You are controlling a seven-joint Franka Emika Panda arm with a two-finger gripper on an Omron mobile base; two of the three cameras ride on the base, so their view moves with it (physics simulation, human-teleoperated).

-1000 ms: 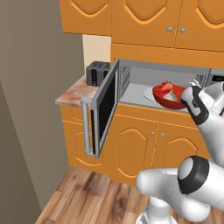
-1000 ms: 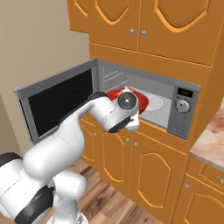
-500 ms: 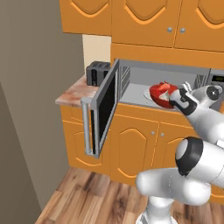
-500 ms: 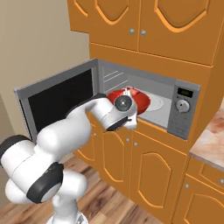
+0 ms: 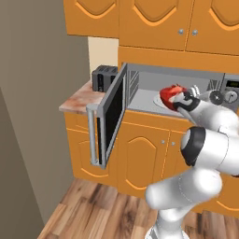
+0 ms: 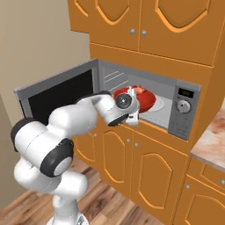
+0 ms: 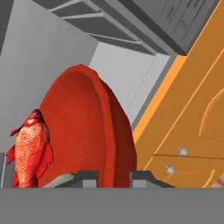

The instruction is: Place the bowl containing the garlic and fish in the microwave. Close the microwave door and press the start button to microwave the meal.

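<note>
Bowl (image 7: 87,131) rim sits pinched between the gripper (image 7: 114,177) tips, fish (image 7: 29,146) inside. Microwave (image 6: 176,110) cavity lies straight ahead, turntable (image 5: 161,99) just below the bowl.

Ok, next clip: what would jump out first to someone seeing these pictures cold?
The glossy red bowl, pinched at its rim by the gripper and held inside the open microwave. In the hand view a red-orange fish lies in the bowl. The microwave door stands swung wide open to the left.
</note>
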